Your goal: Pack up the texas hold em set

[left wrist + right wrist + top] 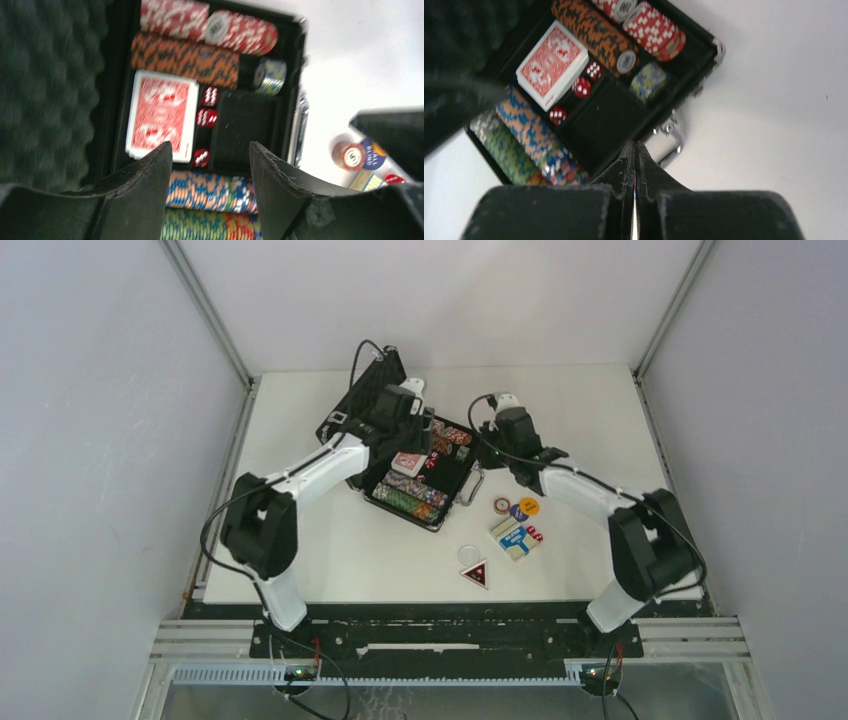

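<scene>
The texas hold em set's black case lies open, with its foam lid raised behind. Rows of chips, a red deck and red dice fill the case, and one compartment is bare. My left gripper hovers open over the chip rows with nothing between its fingers, above the case's middle. My right gripper is shut and empty, just off the silver handle at the case's right edge.
Loose chips and a blue card box lie on the table right of the case. A white disc and a dark triangular token sit nearer the front. Walls close in on both sides.
</scene>
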Robot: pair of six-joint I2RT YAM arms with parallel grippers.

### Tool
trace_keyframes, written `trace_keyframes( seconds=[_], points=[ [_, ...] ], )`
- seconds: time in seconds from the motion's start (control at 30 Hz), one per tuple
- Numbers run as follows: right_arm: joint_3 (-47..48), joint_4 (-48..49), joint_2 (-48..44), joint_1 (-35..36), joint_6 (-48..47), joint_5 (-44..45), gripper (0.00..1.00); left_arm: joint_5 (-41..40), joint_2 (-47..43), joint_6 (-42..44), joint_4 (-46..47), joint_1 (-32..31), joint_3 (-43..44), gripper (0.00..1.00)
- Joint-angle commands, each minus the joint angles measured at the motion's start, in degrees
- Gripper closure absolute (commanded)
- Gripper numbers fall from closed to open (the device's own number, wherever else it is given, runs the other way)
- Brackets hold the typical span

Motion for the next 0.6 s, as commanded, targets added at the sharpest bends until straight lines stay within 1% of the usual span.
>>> trace_keyframes(
  seconds=[0.0,0.17,0.3,0.4,0.57],
  points=[
    [8.70,-0.06,7.89,0.31,0.32,3.46,1.00,-4.24,-8.48,-5.36,6.07,0.58,-10.44,0.36],
    [13.61,-0.78,13.86,-0.20,1.09,4.20,1.00,-8.60,-14.24,-5.21,6.96,0.59,-19.68,0.34],
    [15.78,-1.24,16.34,-0.82,1.47,4.96,1.00,-9.81,-18.68,-5.11,8.34,0.58,-25.91,0.34],
    [16.31,-1.33,17.72,-0.94,1.83,4.61,1.00,-10.54,-20.06,-4.95,9.07,0.56,-28.16,0.33],
    [16.73,-0.90,19.41,-0.97,1.61,3.88,1.00,-8.03,-18.66,-4.91,9.01,0.57,-27.22,0.33]
  ],
)
